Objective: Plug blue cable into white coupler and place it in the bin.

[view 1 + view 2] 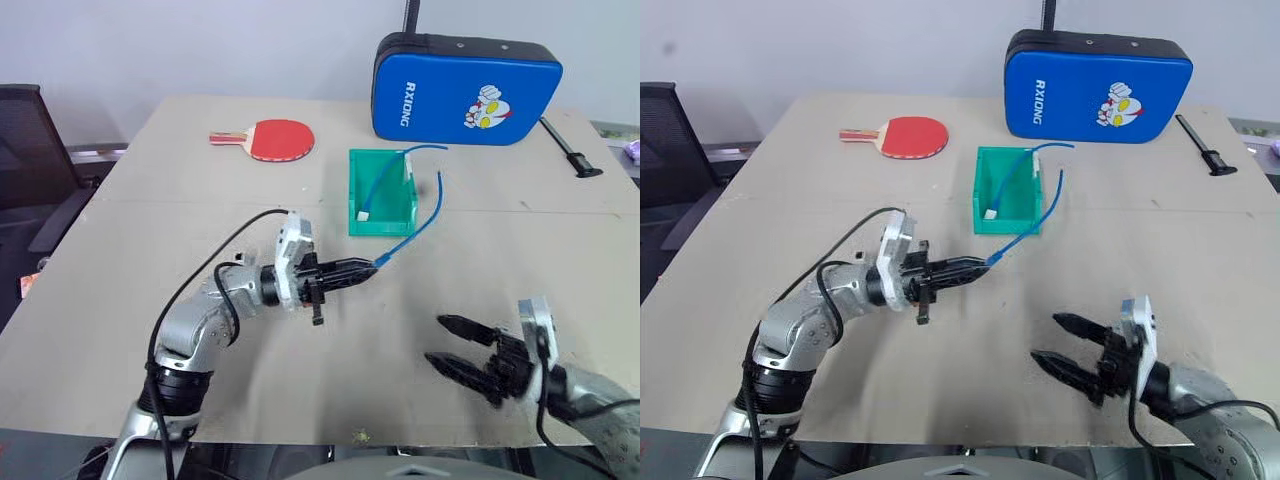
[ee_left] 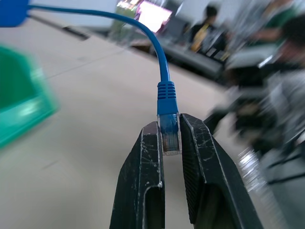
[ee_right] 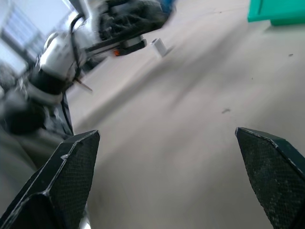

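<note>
Left wrist view: left gripper (image 2: 170, 138) pinches the blue cable (image 2: 164, 90) by its clear plug.
It holds the plug just before the bin (image 1: 381, 196), presumably for mating; right gripper (image 1: 462, 347) gapes wide, empty; coupler unclear.

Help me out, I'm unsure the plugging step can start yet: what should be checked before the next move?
1. Left gripper shut on the clear plug of the blue cable: ok.
2. Right gripper open and empty: ok.
3. White coupler held ready for plugging: not ok.
4. Coupler located: cannot tell; a small white piece lies on the table near the left gripper.
5. Bin upright on the table: ok, though another blue cord with a white end already lies in it.
6. Held cable clear of the bin: cannot tell; it runs close by one wall.
</note>
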You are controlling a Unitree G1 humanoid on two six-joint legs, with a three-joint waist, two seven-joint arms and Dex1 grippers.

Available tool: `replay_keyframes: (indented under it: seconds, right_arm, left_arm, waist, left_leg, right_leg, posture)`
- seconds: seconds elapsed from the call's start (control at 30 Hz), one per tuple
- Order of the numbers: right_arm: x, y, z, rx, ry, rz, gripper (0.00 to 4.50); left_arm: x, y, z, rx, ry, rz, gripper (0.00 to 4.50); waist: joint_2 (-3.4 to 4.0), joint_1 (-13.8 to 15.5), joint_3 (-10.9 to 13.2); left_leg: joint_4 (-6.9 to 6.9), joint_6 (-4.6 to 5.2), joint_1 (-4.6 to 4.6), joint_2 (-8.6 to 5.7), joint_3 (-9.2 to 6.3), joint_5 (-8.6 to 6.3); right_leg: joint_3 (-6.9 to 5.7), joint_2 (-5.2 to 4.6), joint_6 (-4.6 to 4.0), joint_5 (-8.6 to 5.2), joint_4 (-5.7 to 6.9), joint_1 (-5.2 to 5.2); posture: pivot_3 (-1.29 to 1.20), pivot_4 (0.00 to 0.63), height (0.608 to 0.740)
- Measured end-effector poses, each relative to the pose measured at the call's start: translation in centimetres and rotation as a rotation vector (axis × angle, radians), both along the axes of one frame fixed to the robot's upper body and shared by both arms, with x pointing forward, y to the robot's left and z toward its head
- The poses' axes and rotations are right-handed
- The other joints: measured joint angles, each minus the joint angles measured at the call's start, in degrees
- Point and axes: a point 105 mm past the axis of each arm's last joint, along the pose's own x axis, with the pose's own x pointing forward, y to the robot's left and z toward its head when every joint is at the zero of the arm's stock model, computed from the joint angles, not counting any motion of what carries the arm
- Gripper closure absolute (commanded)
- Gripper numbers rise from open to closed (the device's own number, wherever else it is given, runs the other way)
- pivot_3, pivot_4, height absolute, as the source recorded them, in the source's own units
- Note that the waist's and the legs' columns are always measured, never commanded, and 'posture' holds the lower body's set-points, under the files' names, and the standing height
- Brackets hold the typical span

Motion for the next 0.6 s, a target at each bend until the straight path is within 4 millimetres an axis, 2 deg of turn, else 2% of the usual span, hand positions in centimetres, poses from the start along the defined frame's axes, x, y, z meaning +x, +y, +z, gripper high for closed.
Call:
replay_keyframes:
  seconds: [0.1, 0.23, 0.33, 0.43, 0.6]
  right_arm:
    - [2.3, 1.9, 2.4, 0.101, -0.038, -0.048, 0.00]
    - [3.4, 3.9, 4.1, 0.202, -0.040, -0.036, 0.00]
    - [3.5, 4.4, 5.0, 0.248, -0.042, -0.013, 0.00]
    - [3.5, 4.5, 5.0, 0.261, -0.026, 0.002, 0.83]
    - [3.4, 4.5, 4.8, 0.236, -0.012, 0.024, 3.36]
  left_arm:
    - [-0.5, -0.6, 0.3, -0.033, 0.085, -0.011, 4.47]
    - [-0.7, -1.0, 0.4, -0.039, 0.127, -0.006, 4.47]
    - [-0.7, -1.1, 0.3, -0.035, 0.143, -0.004, 4.47]
    - [-0.7, -1.2, 0.3, -0.036, 0.154, -0.003, 4.50]
    - [-0.7, -1.5, 0.4, -0.051, 0.161, -0.008, 4.50]
  waist:
    - [0.01, 0.16, 0.02]
    - [0.00, 0.30, 0.02]
    - [0.00, 0.30, 0.02]
    - [0.01, 0.27, 0.02]
    - [0.02, 0.25, 0.03]
  left_leg:
    - [0.00, -0.03, 0.08, -0.02, -0.07, 0.02]
    - [-0.01, -0.03, 0.00, -0.06, -0.08, 0.02]
    - [0.00, -0.03, -0.08, -0.14, -0.08, 0.02]
    - [-0.01, -0.02, -0.14, -0.15, -0.09, 0.02]
    - [-0.01, -0.02, -0.15, -0.15, -0.16, 0.02]
  right_leg:
    - [-0.01, 0.27, -0.14, -0.06, 0.02, 0.07]
    - [-0.01, 0.29, -0.01, 0.00, -0.03, 0.07]
    - [-0.03, 0.28, 0.01, 0.00, -0.13, 0.06]
    - [-0.03, 0.28, 0.01, 0.00, -0.19, 0.04]
    - [-0.05, 0.29, 0.00, 0.00, -0.18, 0.04]
  posture:
    - [0.00, 0.150, 0.729]
    - [0.00, 0.150, 0.729]
    - [0.00, 0.150, 0.729]
    - [0.00, 0.150, 0.729]
    - [0.00, 0.150, 0.729]
